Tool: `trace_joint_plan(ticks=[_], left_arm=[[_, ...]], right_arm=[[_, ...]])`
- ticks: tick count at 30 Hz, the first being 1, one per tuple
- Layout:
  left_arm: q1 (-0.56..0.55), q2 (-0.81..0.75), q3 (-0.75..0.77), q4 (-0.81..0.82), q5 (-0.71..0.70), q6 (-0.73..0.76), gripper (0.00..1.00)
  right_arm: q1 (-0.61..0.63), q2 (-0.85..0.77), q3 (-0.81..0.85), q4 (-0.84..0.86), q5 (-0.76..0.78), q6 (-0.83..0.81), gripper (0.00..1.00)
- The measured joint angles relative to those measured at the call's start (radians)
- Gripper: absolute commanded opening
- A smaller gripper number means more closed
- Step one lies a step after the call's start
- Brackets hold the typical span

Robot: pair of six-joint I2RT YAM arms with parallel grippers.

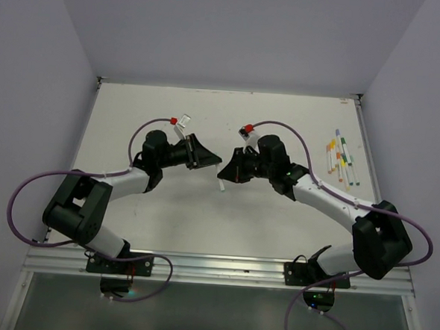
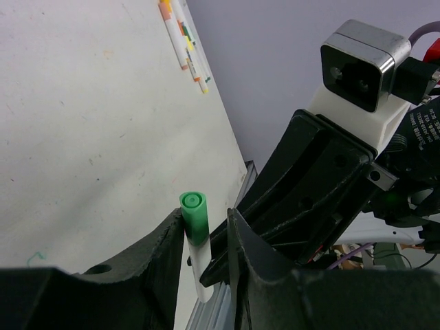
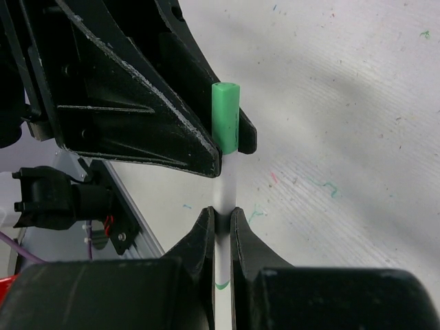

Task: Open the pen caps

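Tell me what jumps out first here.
One pen is held aloft at centre: the left tool is closing on its green cap while the right tool clamps the white barrel. The other pens lie in a cluster at the table's far right.

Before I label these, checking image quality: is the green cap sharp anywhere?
Left wrist: small green plastic cap crisp, far white-barrelled pens soft. Right wrist: cap sharp, soft grey shadow across the white table. Top external: cap not discernible.
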Motion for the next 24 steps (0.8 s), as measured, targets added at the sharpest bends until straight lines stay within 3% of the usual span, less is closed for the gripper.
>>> trace_joint_plan(ticks=[16, 21, 24], left_arm=[[0.0, 0.006, 0.0, 0.0, -0.005, -0.005, 0.27], [0.0, 0.014, 0.0, 0.001, -0.005, -0.006, 0.16], [0.0, 0.015, 0.0, 0.002, -0.005, -0.008, 0.0]], right_arm=[[0.018, -0.011, -0.017, 0.014, 0.0, 0.018, 0.0], [0.023, -0.011, -0.018, 0.014, 0.0, 0.018, 0.0], [0.024, -0.011, -0.019, 0.013, 0.003, 0.021, 0.0]])
